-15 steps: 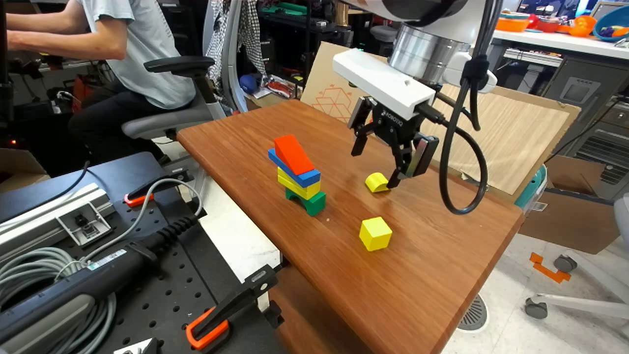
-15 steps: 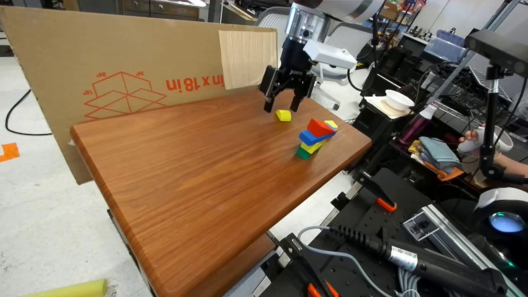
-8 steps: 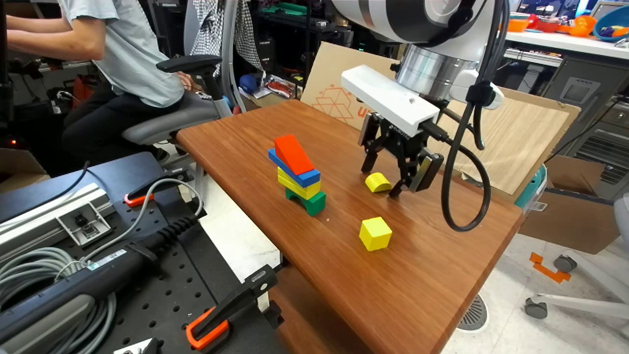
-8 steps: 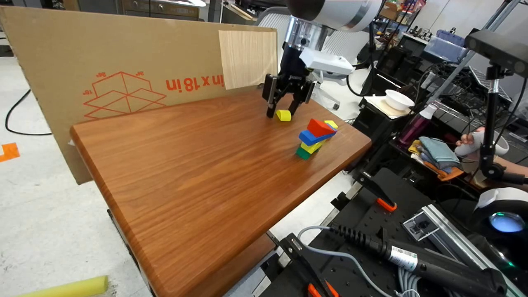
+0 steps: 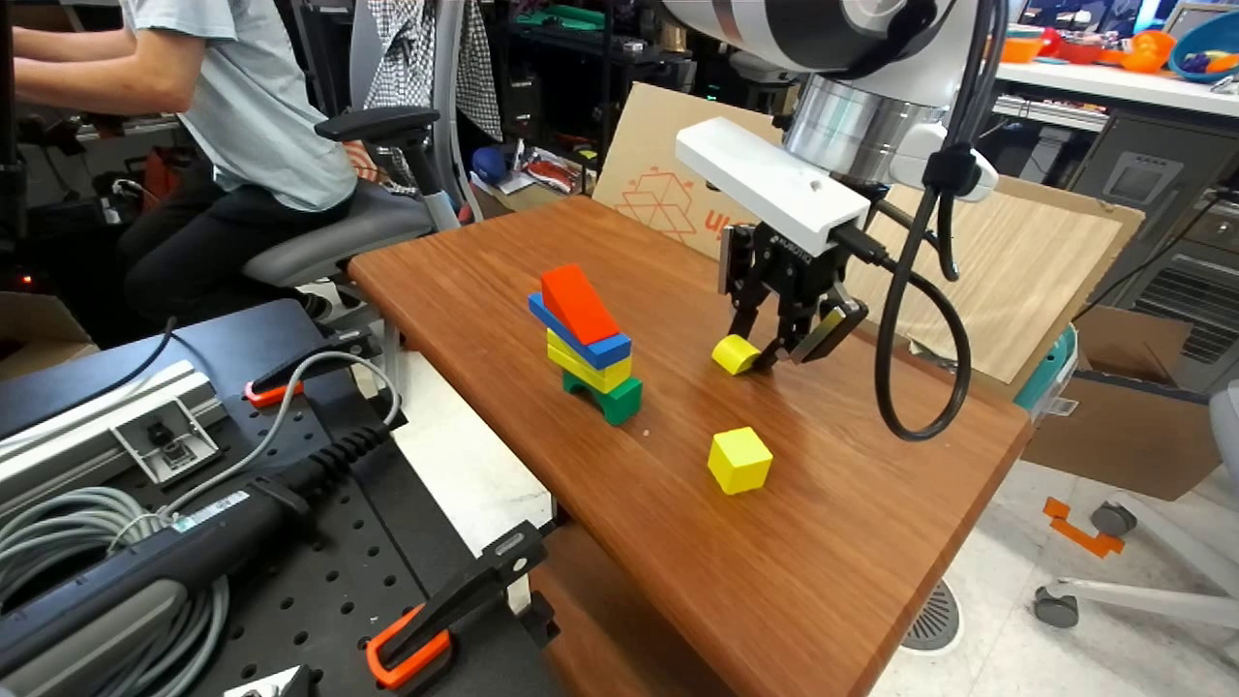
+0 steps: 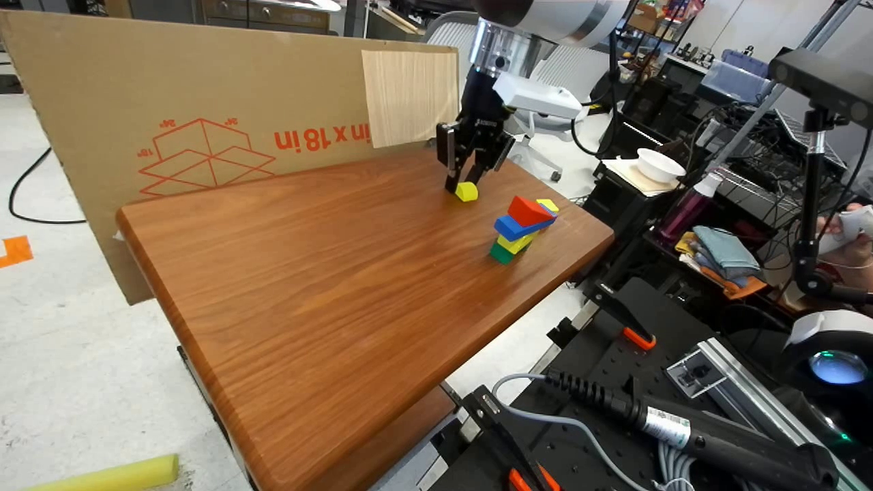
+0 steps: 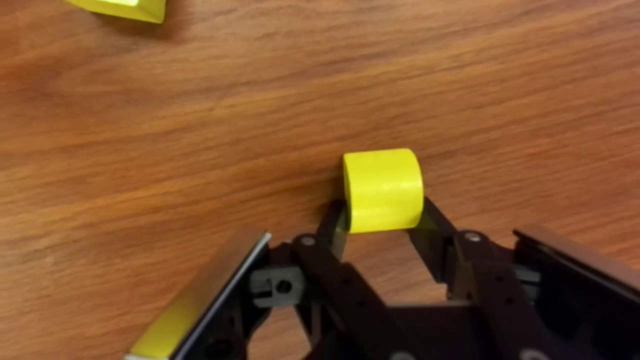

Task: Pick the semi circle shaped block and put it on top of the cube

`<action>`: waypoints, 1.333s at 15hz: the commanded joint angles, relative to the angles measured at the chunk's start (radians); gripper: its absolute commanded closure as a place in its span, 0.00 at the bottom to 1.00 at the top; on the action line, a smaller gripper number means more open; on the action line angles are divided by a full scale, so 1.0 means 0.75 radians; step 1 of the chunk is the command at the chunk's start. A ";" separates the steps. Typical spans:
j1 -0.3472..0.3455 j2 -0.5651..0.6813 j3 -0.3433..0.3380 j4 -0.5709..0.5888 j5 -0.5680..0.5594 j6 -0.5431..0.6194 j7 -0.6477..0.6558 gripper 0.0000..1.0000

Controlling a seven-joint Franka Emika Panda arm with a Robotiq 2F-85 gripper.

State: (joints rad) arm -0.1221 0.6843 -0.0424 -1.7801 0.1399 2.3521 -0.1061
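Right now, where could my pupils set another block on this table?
Bare wooden table spreads from the multicolored block stack to the end near the red cardboard drawing. Another patch runs from the yellow cube to the opposite end. Crowded: around the half-round yellow block in the Robotiq gripper.

The arm (image 5: 823, 37) is white and black, ringed by a smooth silver collar (image 5: 840, 128). Below sits a white, box-shaped case (image 5: 770, 182). The gripper (image 7: 384, 215) is black, lettered ROBOTIQ in white, with pale round screws (image 7: 472, 236) and shiny plates (image 7: 202, 292) beside black fingers (image 7: 434, 247). Black cables (image 5: 973, 92) gather in a wrap (image 5: 952, 169).
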 commanded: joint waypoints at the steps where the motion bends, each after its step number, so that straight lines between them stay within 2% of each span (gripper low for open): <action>1: -0.025 -0.066 0.017 -0.077 -0.007 -0.003 -0.020 0.87; 4: -0.036 -0.134 0.011 -0.150 -0.014 -0.029 -0.041 0.91; 12: -0.072 -0.415 -0.081 -0.436 -0.109 -0.077 -0.091 0.91; 16: -0.094 -0.491 -0.140 -0.491 -0.176 -0.082 -0.070 0.91; 20: -0.104 -0.480 -0.178 -0.494 -0.228 -0.096 -0.052 0.91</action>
State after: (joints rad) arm -0.1933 0.3435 -0.1661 -2.1317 0.0006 2.3008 -0.1598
